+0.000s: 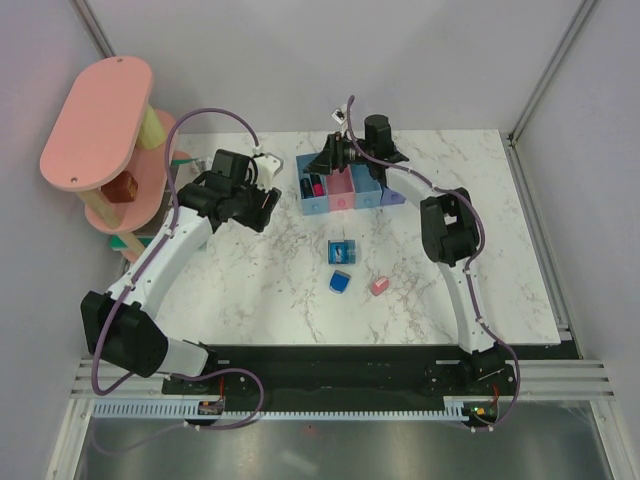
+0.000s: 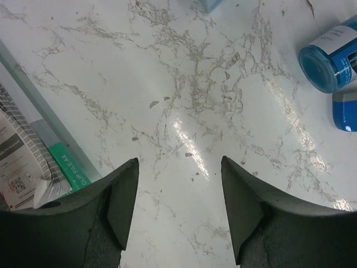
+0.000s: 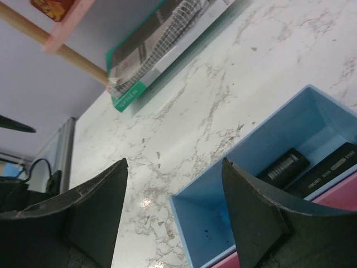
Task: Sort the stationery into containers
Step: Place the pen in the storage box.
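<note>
Your right gripper (image 3: 175, 167), jaws spread, hovers over the light blue bin (image 3: 195, 234) holding 2 markers (image 3: 285, 166); your left gripper (image 2: 178, 167) is likewise released. On the table (image 1: 260, 280) lie the blue roll (image 1: 342, 251), wedge block (image 1: 340, 283) and pink eraser (image 1: 379, 286).

The top camera looks steeply down from high behind the near edge of the worktop (image 1: 250, 290), with the bin row (image 1: 345, 188) far-centre. The left wrist camera peers closely at marble left of the row and shares the blue roll (image 2: 329, 53) with the top view. The right wrist camera sits close over the row's left-end bin (image 3: 201, 229).
</note>
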Controlling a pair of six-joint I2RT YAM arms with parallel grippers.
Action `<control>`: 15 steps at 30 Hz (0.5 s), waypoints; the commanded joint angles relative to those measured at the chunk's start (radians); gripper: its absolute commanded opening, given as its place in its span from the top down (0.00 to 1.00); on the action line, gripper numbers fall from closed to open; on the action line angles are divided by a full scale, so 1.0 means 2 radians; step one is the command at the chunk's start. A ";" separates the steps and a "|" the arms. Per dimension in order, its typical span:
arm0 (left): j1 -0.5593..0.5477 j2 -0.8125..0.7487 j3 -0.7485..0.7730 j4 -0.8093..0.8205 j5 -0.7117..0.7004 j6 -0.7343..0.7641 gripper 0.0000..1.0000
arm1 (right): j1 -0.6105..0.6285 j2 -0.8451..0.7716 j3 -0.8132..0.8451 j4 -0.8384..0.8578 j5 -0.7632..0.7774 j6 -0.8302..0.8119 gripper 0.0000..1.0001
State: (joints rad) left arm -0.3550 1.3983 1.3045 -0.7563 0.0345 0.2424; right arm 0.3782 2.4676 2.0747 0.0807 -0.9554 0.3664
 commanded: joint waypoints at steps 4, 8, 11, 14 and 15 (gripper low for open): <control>0.001 0.009 0.037 -0.011 -0.007 0.024 0.32 | -0.013 0.049 -0.034 0.251 -0.117 0.207 0.26; 0.001 0.010 0.040 -0.015 -0.008 0.025 0.32 | -0.014 0.061 -0.030 0.231 -0.109 0.196 0.27; 0.001 0.011 0.042 -0.015 -0.008 0.023 0.32 | -0.015 0.062 -0.016 0.182 -0.095 0.150 0.28; 0.001 0.012 0.043 -0.016 -0.006 0.023 0.32 | -0.015 0.058 0.000 0.087 -0.076 0.088 0.28; 0.002 0.012 0.043 -0.016 -0.006 0.022 0.32 | -0.015 0.058 0.006 0.058 -0.060 0.069 0.29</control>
State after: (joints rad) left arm -0.3550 1.4155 1.3483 -0.7837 0.0273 0.2562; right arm 0.3431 2.5855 2.0296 0.3981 -1.1252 0.6636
